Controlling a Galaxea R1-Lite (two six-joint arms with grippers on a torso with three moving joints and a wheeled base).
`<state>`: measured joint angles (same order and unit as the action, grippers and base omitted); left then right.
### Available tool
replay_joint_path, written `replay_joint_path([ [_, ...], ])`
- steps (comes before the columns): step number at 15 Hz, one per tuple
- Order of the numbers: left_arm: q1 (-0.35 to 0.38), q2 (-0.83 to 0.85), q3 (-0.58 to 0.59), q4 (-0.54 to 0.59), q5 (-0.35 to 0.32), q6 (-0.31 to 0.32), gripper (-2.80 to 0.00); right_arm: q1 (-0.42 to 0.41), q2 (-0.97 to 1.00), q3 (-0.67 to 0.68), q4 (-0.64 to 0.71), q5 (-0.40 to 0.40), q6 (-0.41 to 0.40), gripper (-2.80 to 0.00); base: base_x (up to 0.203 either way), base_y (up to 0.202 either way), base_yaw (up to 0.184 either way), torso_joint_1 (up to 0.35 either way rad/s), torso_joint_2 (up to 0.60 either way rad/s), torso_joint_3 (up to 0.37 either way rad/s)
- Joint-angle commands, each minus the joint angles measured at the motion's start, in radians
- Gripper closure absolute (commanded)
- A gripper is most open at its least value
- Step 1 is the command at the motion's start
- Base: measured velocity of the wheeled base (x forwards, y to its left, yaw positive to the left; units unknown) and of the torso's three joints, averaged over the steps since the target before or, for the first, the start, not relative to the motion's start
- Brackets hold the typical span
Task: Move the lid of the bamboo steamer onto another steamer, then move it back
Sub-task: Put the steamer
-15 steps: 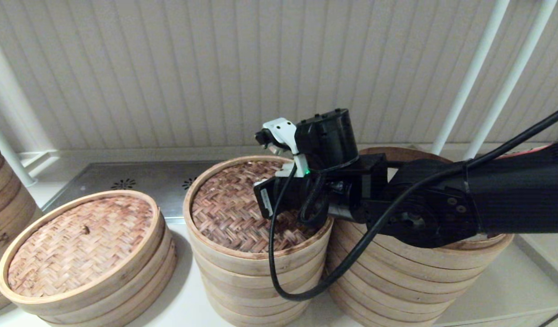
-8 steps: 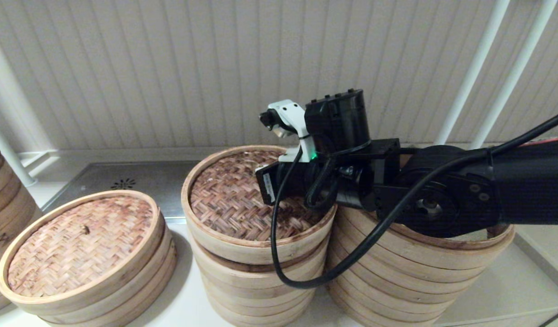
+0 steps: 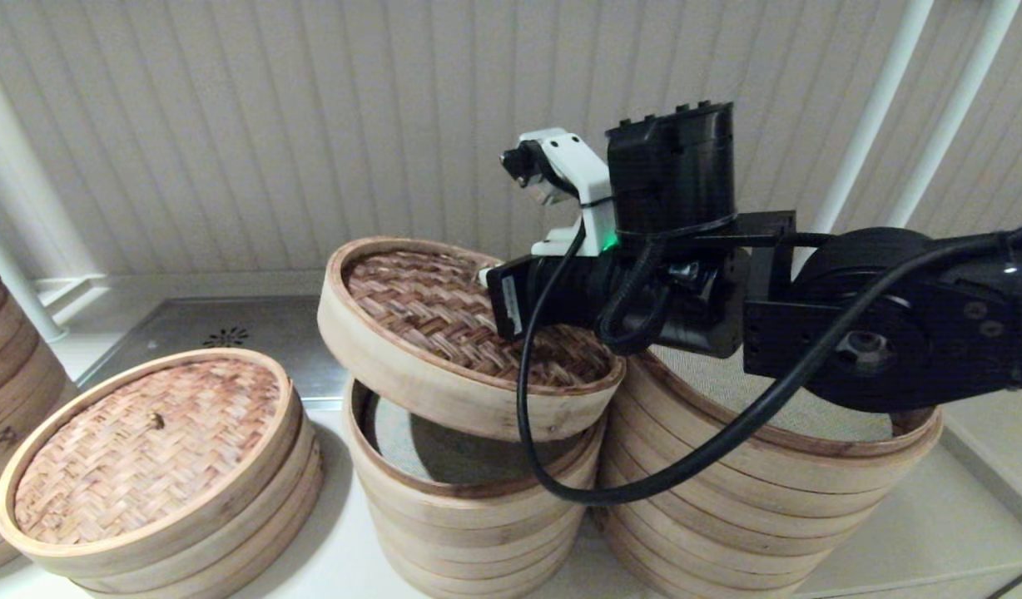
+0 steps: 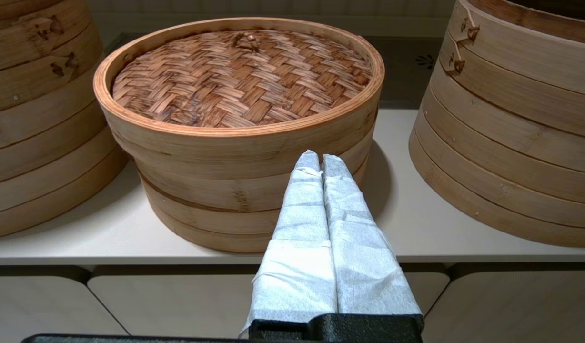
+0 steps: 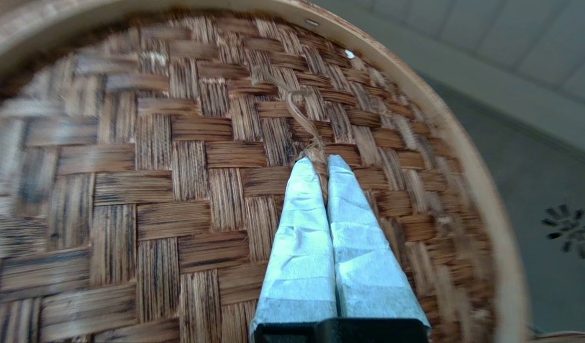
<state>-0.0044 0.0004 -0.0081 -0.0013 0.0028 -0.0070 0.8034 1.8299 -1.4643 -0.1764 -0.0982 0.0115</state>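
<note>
Lid lift under way: the bamboo steamer lid (image 3: 444, 324) hangs clear of the middle stack (image 3: 469, 499), tilted with its left edge high and its right edge low, almost touching the rim of the widest steamer (image 3: 769, 499) just to the right. The tilt probably follows from the hold: the right gripper (image 5: 321, 162) has its two wrapped fingers pressed together on a thin twine loop (image 5: 297, 112) at the weave's centre, so the lid dangles from one small point rather than being clamped across its rim. The widest steamer stands open, beige liner (image 3: 727, 387) showing, so the first leg reads as begun, with the carry to the right and the set-down not yet done. The head view gives what the wrist views cannot: the gap under the lid, the dark liner of the opened middle stack, and how close the target stands. The right wrist view alone shows the pinch on the twine, which the arm's bulk hides from the head. The left gripper (image 4: 321, 162) is absent from the head view; its own camera shows it parked near the counter edge, fingers closed on nothing, pointing at the low stack with the paler knobbed lid (image 4: 240, 71). Risk, as a judgement: the twine hold lets the lid swing.
</note>
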Motion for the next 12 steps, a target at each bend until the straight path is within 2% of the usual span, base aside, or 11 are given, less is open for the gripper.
replay_joint_path([
  [1,0.000,0.000,0.000,0.000,0.000,-0.001,0.00,0.001,-0.029,-0.013,0.000,-0.014,-0.006,0.00,0.000,0.000,0.000,0.000,0.00,0.000],
  [3,0.000,0.000,0.000,0.000,0.000,-0.001,0.00,0.010,-0.029,-0.029,0.000,-0.043,-0.039,0.00,0.000,0.000,0.000,0.000,0.00,0.000],
  [12,0.000,0.000,0.000,0.000,0.000,-0.001,0.00,0.014,-0.019,-0.091,0.004,-0.046,-0.044,0.00,0.000,0.000,0.000,0.000,0.00,0.000],
])
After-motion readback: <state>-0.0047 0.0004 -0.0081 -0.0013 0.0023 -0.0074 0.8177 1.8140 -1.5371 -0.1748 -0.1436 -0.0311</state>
